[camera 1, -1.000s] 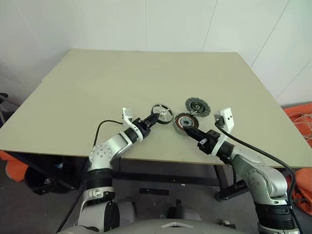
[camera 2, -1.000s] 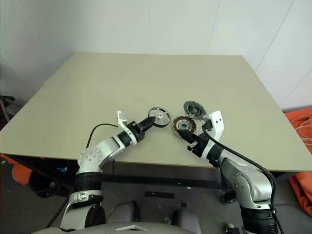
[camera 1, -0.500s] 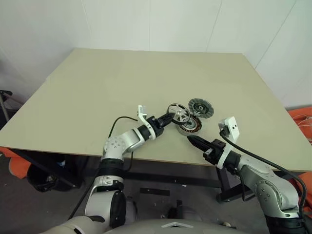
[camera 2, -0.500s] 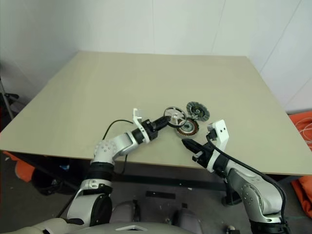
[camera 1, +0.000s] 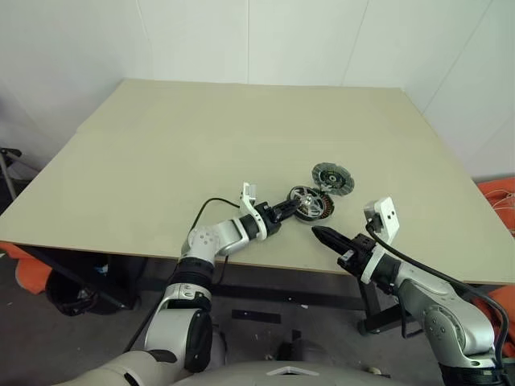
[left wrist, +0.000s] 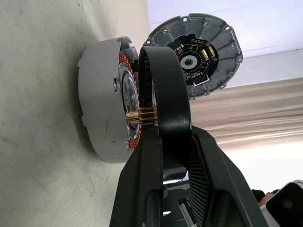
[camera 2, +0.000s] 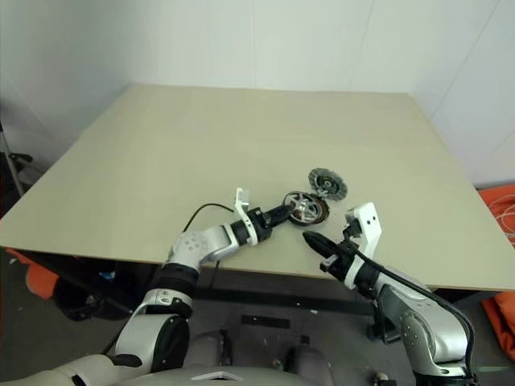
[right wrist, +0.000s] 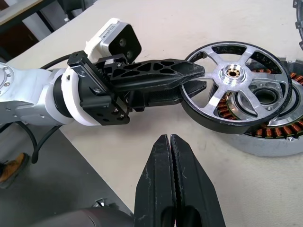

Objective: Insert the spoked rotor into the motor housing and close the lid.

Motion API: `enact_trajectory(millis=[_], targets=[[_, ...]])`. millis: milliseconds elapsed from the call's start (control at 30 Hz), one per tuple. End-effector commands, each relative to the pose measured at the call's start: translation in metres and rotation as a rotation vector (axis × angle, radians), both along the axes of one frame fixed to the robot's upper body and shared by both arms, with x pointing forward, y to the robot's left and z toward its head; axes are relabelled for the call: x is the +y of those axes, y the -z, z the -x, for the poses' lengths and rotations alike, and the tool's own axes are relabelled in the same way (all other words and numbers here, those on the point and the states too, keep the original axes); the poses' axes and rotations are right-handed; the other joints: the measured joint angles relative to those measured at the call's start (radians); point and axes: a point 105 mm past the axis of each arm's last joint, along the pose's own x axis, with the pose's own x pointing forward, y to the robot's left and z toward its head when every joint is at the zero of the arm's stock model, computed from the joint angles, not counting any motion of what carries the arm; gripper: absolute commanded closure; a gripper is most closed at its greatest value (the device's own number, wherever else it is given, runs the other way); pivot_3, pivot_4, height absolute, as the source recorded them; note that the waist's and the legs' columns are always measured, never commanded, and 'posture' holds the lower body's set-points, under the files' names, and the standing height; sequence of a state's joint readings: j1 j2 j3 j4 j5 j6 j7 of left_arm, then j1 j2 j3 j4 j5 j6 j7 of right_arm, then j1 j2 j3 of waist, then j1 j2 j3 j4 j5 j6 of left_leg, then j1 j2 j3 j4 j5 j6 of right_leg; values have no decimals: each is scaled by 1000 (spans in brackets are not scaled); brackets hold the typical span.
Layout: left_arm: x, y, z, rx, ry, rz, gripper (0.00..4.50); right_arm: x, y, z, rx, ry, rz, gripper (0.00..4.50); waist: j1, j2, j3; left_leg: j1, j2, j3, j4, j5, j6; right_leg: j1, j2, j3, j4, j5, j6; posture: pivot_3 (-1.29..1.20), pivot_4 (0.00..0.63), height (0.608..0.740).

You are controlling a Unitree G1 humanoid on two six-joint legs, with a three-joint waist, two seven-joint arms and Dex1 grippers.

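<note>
Head views: my left gripper is clamped on the rim of the spoked rotor and holds it over the near side of the motor housing, which sits on the table near the front edge. The lid stands tilted just beyond the housing, untouched. My right gripper hangs free in front of the housing with its fingers pressed together on nothing.

Left wrist view: edge-on, the rotor's black rim stands just off the housing's copper windings. Gap or first contact, I cannot tell from this angle.

Right wrist view: the rotor is tilted and offset, overlapping only part of the housing's winding ring. Its hub is not over the central hole.

Status, my judgement: rotor picked up and brought to the housing; insertion not done. Left to do: centre and level the rotor, seat it, release, then fetch the lid and close it.
</note>
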State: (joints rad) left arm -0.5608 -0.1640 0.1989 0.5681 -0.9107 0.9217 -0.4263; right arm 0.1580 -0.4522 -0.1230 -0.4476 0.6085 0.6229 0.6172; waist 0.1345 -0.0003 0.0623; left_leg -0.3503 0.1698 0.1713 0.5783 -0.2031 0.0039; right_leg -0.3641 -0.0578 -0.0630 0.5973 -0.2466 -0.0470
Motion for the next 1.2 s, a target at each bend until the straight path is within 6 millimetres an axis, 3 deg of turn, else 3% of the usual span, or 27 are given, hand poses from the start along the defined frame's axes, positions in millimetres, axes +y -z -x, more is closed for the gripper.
enact_trajectory(millis=[33,500,933,1200], targets=[[-32,-34,-1,-89,70,65,4107,3,-9,0,-50,-10,-8,4500,0,0,0,0,0,0,0,0,0,0,0,0,0,0,0,0,0,740],[-38,-52,9,-149,135,183,4107,-7,-11,3,-86,43,32,4500,2,0,0,0,0,0,0,-1,1,1,0,-1,-1,0,-1,0,0,740],[-45,-49,-9,-152,49,184,4107,1,-20,3,-96,36,33,4500,1,2,-1,1,0,0,0,-1,1,3,0,-1,-3,0,0,0,0,740],[-55,-65,-10,-179,67,228,4107,3,-19,3,-92,26,34,4500,-4,5,-3,7,1,0,-3,0,0,12,0,-2,-9,0,1,0,0,740]])
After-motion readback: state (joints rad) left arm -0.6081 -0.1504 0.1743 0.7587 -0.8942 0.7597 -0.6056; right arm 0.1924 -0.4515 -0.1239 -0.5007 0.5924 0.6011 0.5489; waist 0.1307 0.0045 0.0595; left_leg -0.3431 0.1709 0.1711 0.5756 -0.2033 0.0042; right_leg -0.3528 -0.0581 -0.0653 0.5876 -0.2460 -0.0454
